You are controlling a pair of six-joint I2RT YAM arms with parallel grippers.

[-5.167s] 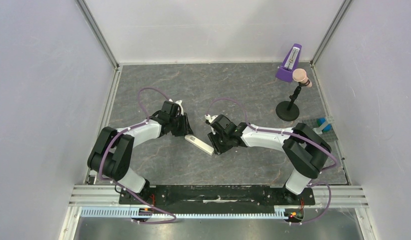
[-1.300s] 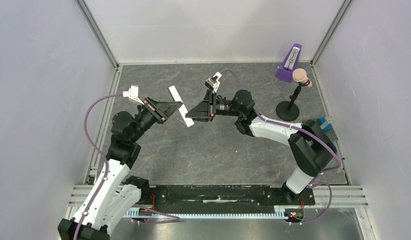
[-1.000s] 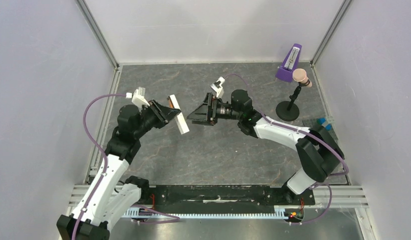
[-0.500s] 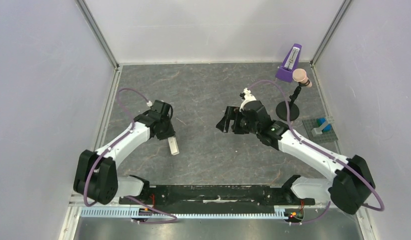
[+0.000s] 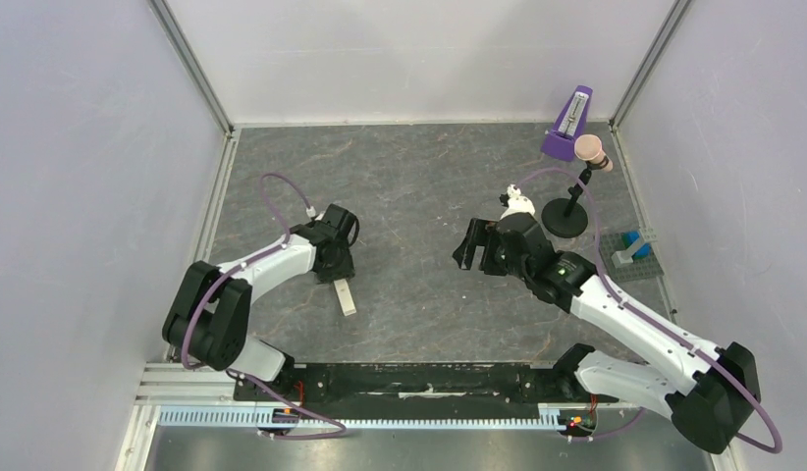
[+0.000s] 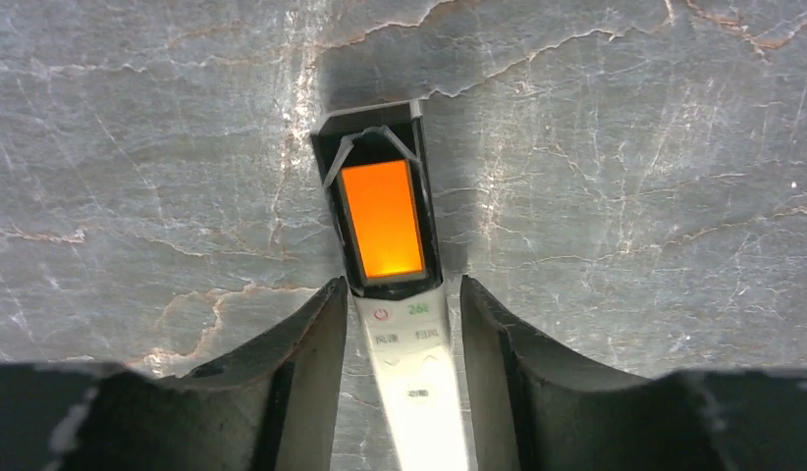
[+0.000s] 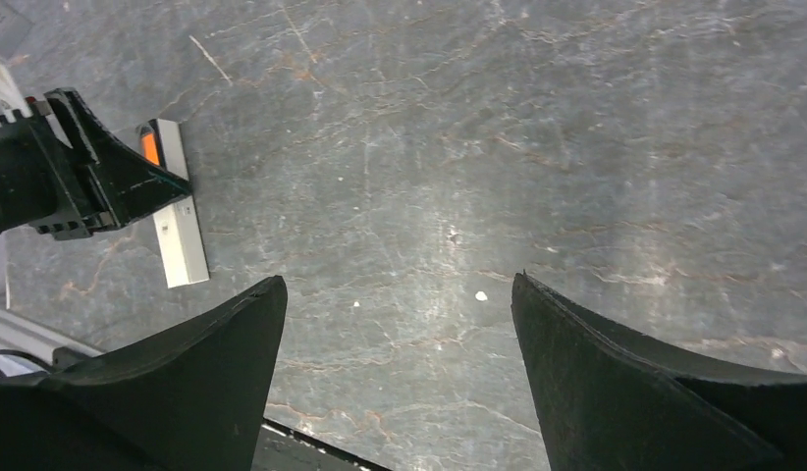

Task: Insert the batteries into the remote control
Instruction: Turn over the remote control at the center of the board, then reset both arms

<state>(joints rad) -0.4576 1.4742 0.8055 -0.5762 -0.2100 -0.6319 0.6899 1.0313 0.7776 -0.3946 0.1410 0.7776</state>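
And here's the remote control [image 6: 383, 221], lying flat on the grey table [image 5: 419, 186] with its face up: orange display panel at the far end, small printed buttons below it. The left gripper [image 6: 403, 289] sits low over it, its two fingers [image 6: 311, 343] flanking the white body with a sliver of table showing on each side, so I read that as let go, not clamped. Across the way the right gripper [image 7: 398, 280] hangs well apart from the remote, jaws spread wide with nothing between them. Now, the batteries — not one loose cell is in sight in any of the three views, and no separate cover strip is lying about either. The compartment side is turned down against the table, so I can't confirm from here whether both cells are seated and the back is closed. My call: with the remote resting display-up and both grippers empty, the loading looks finished or very nearly so — all that's left would be for the arms to draw clear. The purple metronome [image 5: 568, 123] and the black stand [image 5: 566, 211] near the far right corner sit well out of play.
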